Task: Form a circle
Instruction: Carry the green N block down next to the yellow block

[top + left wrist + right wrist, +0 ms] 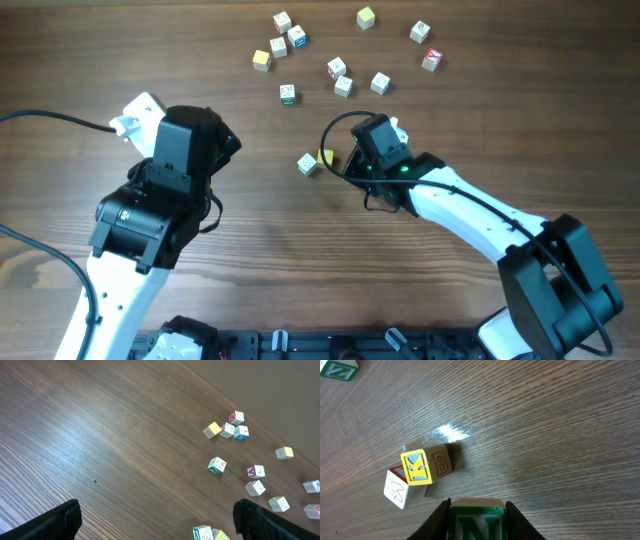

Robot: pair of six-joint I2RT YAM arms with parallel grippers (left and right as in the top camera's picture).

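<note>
**Fig.** Right gripper (476,511) clamped on the green N cube (478,528) at mid-table, just right of a yellow K cube (417,466). A white cube (400,489) touched the yellow K cube on its left. Whether the held cube met the yellow one could not be told. Left gripper (157,507) hung over the left of the table (200,60) with jaws wide apart and empty, well apart from these cubes. Other loose letter cubes (343,86) lay scattered at the far side.
</note>
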